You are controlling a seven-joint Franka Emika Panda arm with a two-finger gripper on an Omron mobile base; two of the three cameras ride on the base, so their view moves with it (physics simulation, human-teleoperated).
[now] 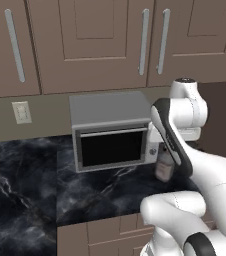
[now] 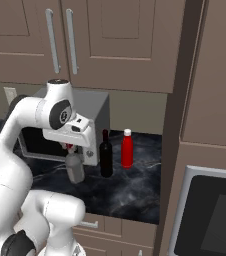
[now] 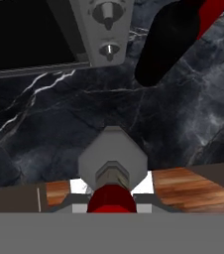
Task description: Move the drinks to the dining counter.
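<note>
Tool [image 2: 71, 148] sits at the red cap of the squat clear bottle [image 2: 75, 167], which hangs just above the black marble table [image 2: 130, 187] in front of the microwave [image 1: 111, 131]; from the hand view the cap [image 3: 111, 201] lies right at the fingertips, so the jaws look closed narrowly on the cap, though the tips themselves are hidden. By my judgement the bottle is light and stiff, its clear body slick, so the ribbed cap or neck is the surest hold, kept upright. Just beside it to the right stands the dark wine bottle [image 2: 106, 155], tall, top-heavy and likely fragile, and next to that the slim red bottle [image 2: 127, 149]. Both stand near enough to be knocked during a swing; the microwave's knob panel [image 3: 106, 27] crowds the other side
</note>
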